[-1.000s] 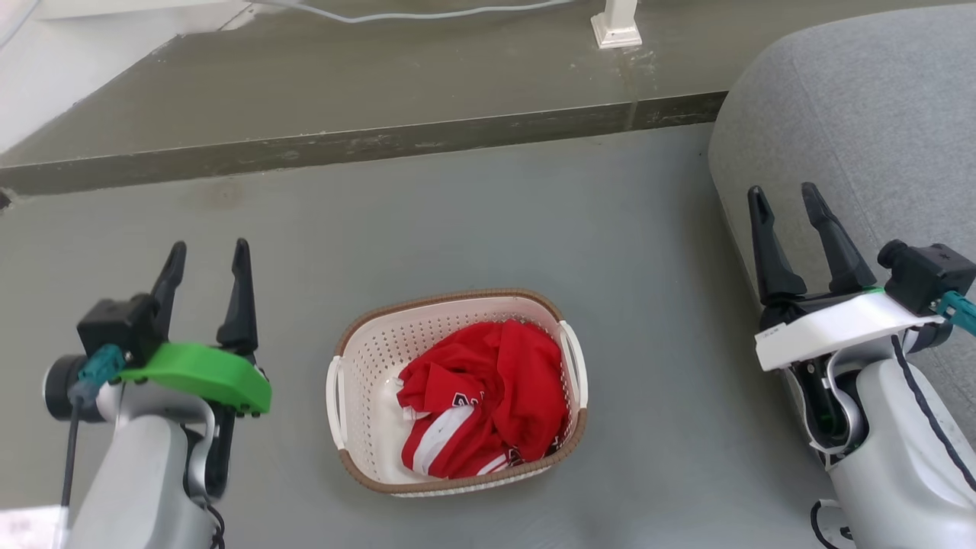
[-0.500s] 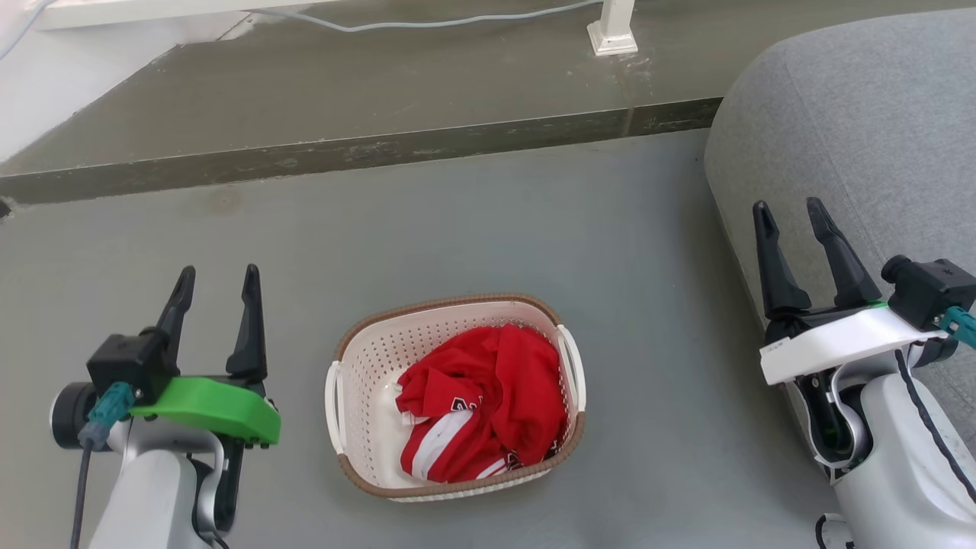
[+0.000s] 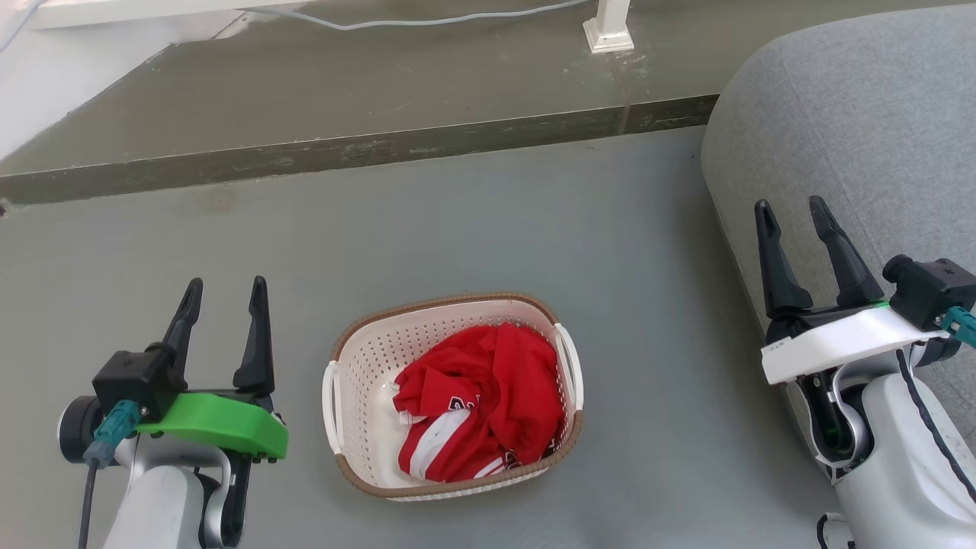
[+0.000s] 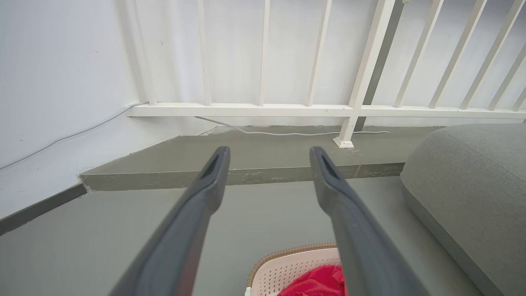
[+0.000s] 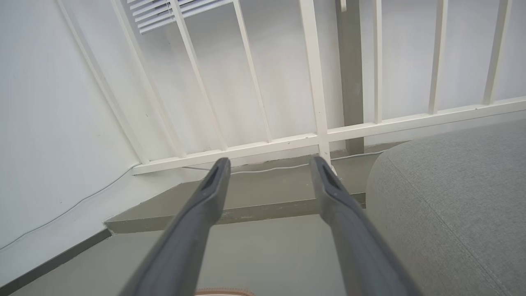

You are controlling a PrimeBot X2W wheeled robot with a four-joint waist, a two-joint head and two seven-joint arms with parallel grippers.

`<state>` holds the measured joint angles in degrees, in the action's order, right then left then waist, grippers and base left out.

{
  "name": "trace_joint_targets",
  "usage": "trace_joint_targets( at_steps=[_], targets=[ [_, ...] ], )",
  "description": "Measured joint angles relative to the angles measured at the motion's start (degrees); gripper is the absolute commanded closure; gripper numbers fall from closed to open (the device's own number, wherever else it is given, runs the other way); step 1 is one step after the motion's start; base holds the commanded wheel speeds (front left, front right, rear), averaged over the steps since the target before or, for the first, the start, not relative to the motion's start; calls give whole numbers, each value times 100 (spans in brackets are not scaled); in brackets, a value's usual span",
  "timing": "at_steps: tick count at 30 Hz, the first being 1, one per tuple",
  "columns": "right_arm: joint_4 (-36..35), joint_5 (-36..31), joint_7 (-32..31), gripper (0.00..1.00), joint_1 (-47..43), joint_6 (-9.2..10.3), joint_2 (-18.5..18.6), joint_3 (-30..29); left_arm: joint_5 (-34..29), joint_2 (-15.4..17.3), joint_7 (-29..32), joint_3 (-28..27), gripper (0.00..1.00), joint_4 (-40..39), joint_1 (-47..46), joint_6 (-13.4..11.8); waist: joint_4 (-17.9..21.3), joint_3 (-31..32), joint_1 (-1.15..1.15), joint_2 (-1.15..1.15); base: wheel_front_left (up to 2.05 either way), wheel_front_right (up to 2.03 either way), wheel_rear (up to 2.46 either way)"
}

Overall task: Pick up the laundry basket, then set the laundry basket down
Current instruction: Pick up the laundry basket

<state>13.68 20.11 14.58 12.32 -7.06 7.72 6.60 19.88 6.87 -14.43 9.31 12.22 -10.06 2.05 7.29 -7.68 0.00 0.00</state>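
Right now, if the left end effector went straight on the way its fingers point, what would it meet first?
The left end effector would probably meet the raised step first, white railing behind; depth is unclear. The laundry basket sits off that line.

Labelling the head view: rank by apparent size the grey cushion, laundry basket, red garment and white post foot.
1. grey fabric cushion
2. cream-white perforated plastic laundry basket
3. crumpled red-and-white garment inside it
4. white square post foot, smallest, though farthest from the camera

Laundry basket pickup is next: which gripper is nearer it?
Left. The left gripper is just left of the laundry basket; the right gripper is farther off, by the grey cushion.
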Motion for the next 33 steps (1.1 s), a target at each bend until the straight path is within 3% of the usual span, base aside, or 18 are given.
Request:
trace_joint_targets(
  at_steps=[22,33],
  targets=[
    [-2,-165,0,0,-6,0,1,-1,-45,-29,0,-48,0,-194,127,0,35,-72,0,0,0,0,0],
    [-2,-192,0,0,-56,0,-14,-3,-44,-43,0,-42,0,-326,203,0,70,-440,0,0,0,0,0]
  ],
)
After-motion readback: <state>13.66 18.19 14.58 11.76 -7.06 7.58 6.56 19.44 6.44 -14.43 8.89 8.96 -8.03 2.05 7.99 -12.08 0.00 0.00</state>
